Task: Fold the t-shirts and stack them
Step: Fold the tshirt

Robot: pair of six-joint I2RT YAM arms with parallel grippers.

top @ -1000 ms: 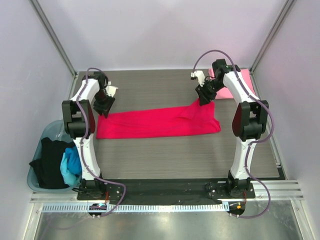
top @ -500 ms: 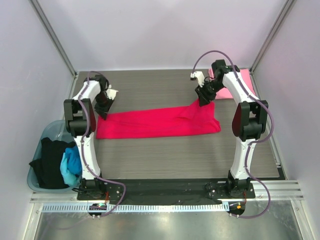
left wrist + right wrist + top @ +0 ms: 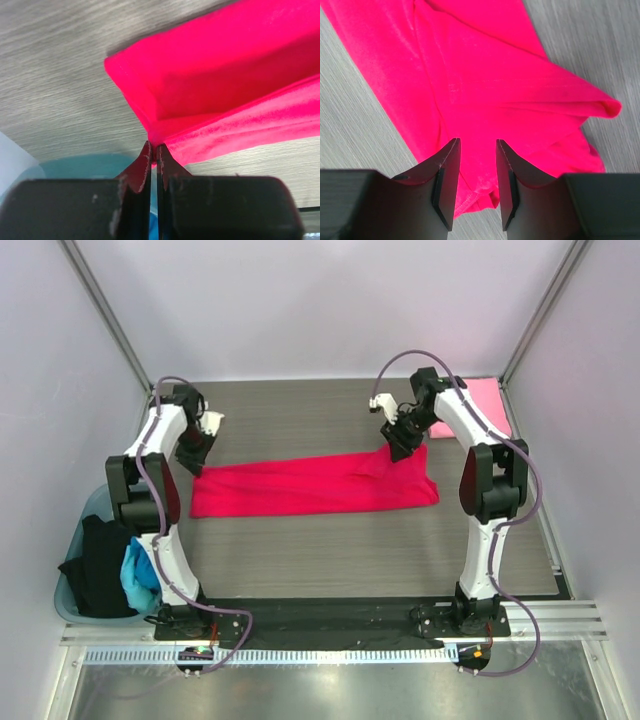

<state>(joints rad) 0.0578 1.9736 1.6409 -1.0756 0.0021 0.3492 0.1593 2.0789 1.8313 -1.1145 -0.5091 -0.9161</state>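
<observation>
The crimson red t-shirt (image 3: 310,485) lies on the table as a long folded strip running left to right. My left gripper (image 3: 193,462) is shut on its far left corner; the left wrist view shows the jaws (image 3: 154,146) pinching the red cloth (image 3: 225,90) just above the table. My right gripper (image 3: 402,445) is open over the strip's right end, where the cloth rises in a small peak. In the right wrist view the open gripper (image 3: 477,145) hovers above red cloth (image 3: 485,75), gripping nothing. The light pink t-shirt (image 3: 485,395) lies flat at the back right corner.
A teal bin (image 3: 95,502) stands off the table's left edge, holding a black t-shirt (image 3: 95,560) and a bright blue one (image 3: 140,575). The bin's rim also shows in the left wrist view (image 3: 75,165). Walls close in the table on three sides.
My left gripper has closed on the corner and risen a little, and the strip's left end has stayed roughly in place. My right gripper has shifted a little to the left.
</observation>
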